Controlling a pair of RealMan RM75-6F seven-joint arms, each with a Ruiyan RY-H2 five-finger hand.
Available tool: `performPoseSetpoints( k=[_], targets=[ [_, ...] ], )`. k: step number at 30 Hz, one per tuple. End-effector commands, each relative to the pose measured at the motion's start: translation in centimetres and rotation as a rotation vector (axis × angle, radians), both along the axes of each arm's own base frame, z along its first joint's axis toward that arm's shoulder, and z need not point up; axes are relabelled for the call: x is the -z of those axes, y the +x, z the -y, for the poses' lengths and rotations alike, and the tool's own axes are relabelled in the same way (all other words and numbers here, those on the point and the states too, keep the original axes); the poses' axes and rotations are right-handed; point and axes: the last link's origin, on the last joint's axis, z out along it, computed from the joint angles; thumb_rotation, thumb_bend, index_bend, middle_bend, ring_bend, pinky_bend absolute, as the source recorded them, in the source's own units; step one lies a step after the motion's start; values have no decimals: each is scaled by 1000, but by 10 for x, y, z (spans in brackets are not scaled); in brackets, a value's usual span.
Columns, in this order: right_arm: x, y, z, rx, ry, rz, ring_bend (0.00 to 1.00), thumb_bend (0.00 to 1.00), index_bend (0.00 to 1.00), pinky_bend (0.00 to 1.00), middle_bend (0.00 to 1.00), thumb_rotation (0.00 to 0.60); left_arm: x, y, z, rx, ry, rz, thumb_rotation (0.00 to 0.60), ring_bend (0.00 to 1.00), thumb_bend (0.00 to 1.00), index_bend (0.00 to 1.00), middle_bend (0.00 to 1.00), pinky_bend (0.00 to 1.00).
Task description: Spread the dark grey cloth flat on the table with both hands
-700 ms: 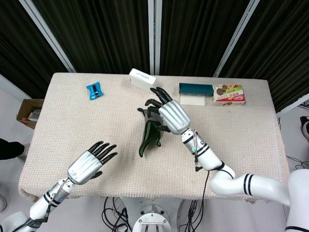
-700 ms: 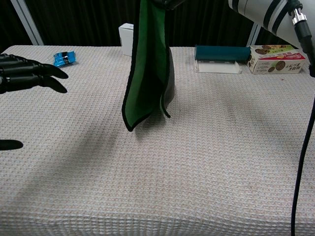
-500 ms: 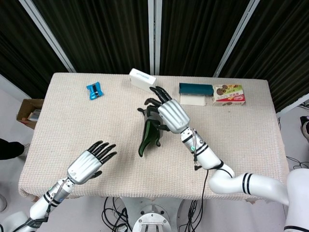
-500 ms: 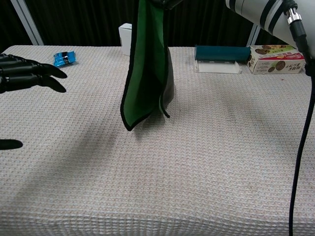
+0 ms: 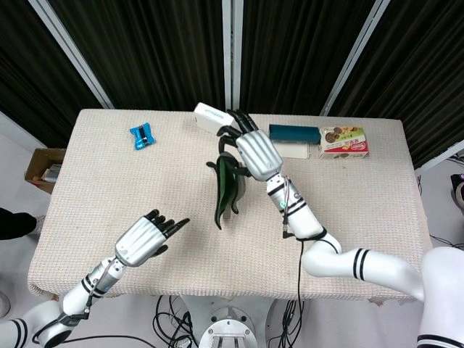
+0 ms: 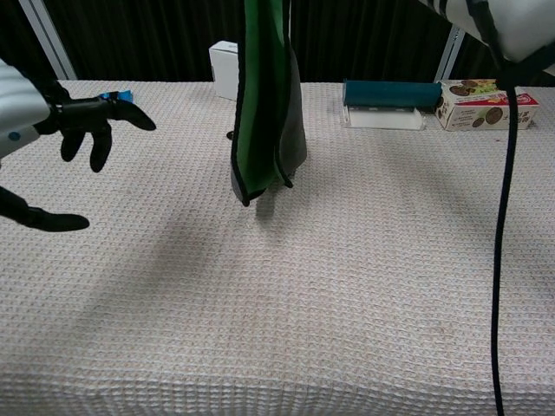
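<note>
The cloth point(image 5: 229, 190) point(image 6: 264, 113) hangs in folds above the table, its green face and dark grey edge showing. My right hand point(image 5: 254, 154) holds its top end high over the table's middle; the hand lies above the chest view's top edge. The cloth's lower corner point(image 6: 247, 198) hangs just above the table surface. My left hand point(image 5: 147, 237) point(image 6: 74, 126) is off to the left of the cloth, apart from it, fingers spread and holding nothing, thumb point(image 6: 48, 221) low.
A white box point(image 5: 210, 116) point(image 6: 224, 69) stands at the back behind the cloth. A blue packet point(image 5: 141, 135) lies at the back left. A dark teal box point(image 5: 293, 135) and a biscuit box point(image 5: 344, 141) sit at the back right. A cable point(image 6: 503, 217) hangs at the right.
My right hand has lifted the cloth higher and further back. My left hand has moved right toward the cloth, coming further into the chest view.
</note>
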Motion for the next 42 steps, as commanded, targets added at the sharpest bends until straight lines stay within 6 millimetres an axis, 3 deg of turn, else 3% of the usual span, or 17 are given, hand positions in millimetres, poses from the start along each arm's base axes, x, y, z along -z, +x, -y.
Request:
performPoseSetpoints(
  k=[1, 5, 11, 18, 27, 31, 36, 42],
  targets=[
    [4, 6, 5, 6, 1, -2, 0, 571, 769, 0, 297, 600, 12, 13, -9, 87, 45, -33, 600, 661, 28, 207, 585, 636],
    [8, 10, 8, 11, 5, -7, 0, 571, 769, 0, 297, 600, 21, 25, -19, 137, 106, -60, 600, 727, 44, 200, 628, 785],
    [14, 10, 9, 15, 11, -11, 0, 571, 769, 0, 297, 600, 33, 41, -34, 168, 180, -112, 600, 800, 93, 198, 698, 865],
    [13, 9, 7, 5, 15, -5, 0, 570, 769, 0, 297, 600, 45, 44, -42, 150, 202, -209, 600, 807, 120, 206, 698, 871],
    [13, 6, 6, 10, 25, 8, 0, 569, 769, 0, 297, 600, 58, 48, -43, 153, 201, -185, 600, 805, 166, 290, 641, 867],
    [12, 5, 6, 12, 26, 16, 0, 569, 769, 0, 297, 600, 65, 51, -44, 163, 195, -174, 600, 806, 236, 381, 642, 867],
    [10, -3, 5, 33, 27, 29, 0, 568, 769, 0, 297, 600, 74, 49, -43, 155, 180, -140, 600, 803, 403, 590, 649, 868],
    [5, -20, -1, 72, 48, 71, 0, 565, 769, 0, 297, 600, 74, 47, -41, 122, 145, -39, 600, 802, 456, 683, 662, 867]
  ],
)
